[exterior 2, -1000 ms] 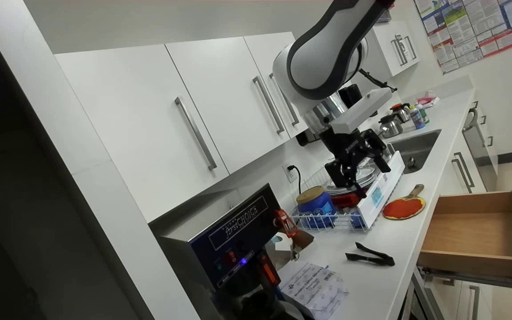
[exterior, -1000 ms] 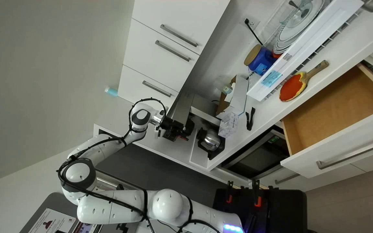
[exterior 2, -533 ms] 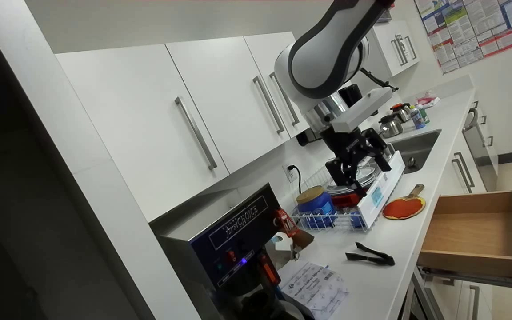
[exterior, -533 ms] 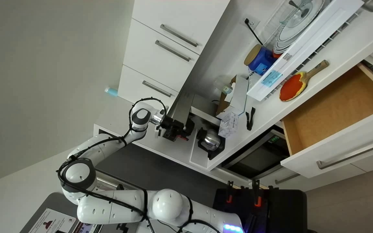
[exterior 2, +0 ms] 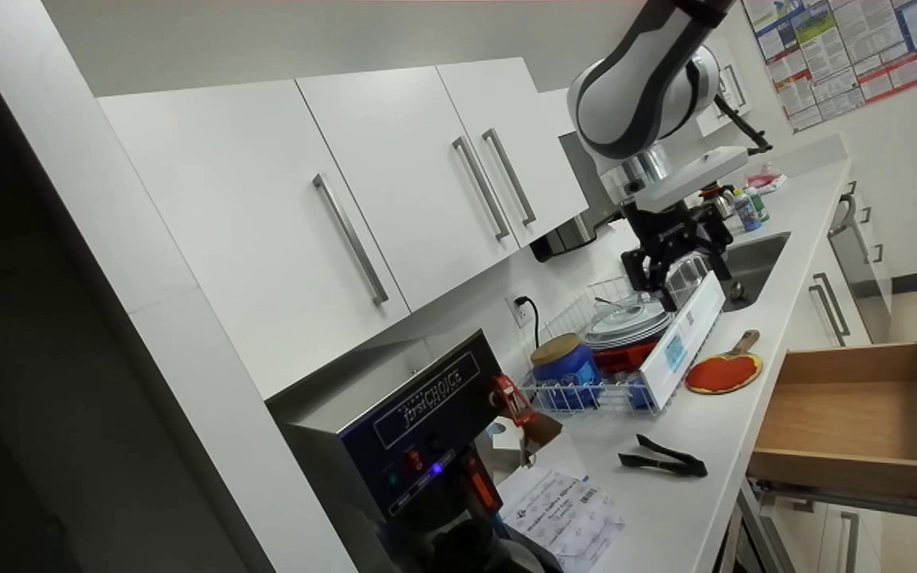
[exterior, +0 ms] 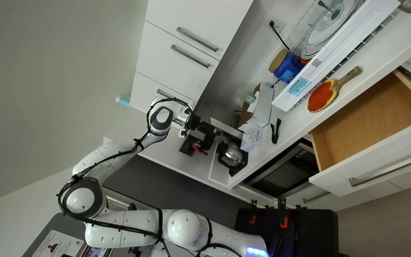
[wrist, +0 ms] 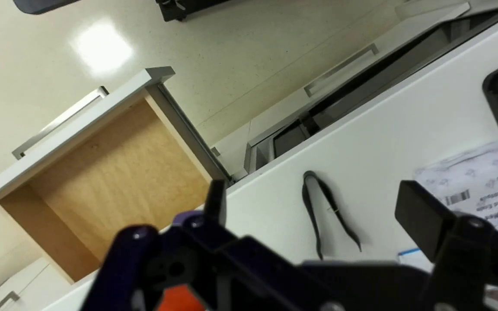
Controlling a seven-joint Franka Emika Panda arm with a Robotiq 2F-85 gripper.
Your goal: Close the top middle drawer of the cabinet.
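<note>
Wrist view: at far left, beyond the front edge of the white countertop [wrist: 370,168], the wide, shallow top middle drawer [wrist: 136,160] stands pulled out of the large white base cabinet [wrist: 41,285], with its flat white front, slim silver bar handle and light tan wooden box in sight. To its right is the black two-fingered gripper [wrist: 316,203], its fingers spread wide apart above the countertop. Between them in this view lies a pair of black tongs [wrist: 308,203], bend toward the front edge, tips toward the back edge. At the right rests a white printed paper packet [wrist: 486,181] with a barcode.

In an exterior view, flat white wall cupboards [exterior 2: 228,223] with silver bar handles hang at the left, above the countertop's back edge. Below them, at the near end, stands a boxy steel machine [exterior 2: 427,430] with a dark blue lettered panel. Along the back edge are a blue plastic jar [exterior 2: 566,376] with a tan lid and a white wire dish rack [exterior 2: 618,398] holding stacked plates [exterior 2: 626,325]. The gripper overlaps the rack's far part, well apart from the drawer. Near the front edge lies a flat red, yellow-rimmed paddle [exterior 2: 721,374] with a wooden handle. Rightmost, the drawer juts past that edge, lower than the countertop.
</note>
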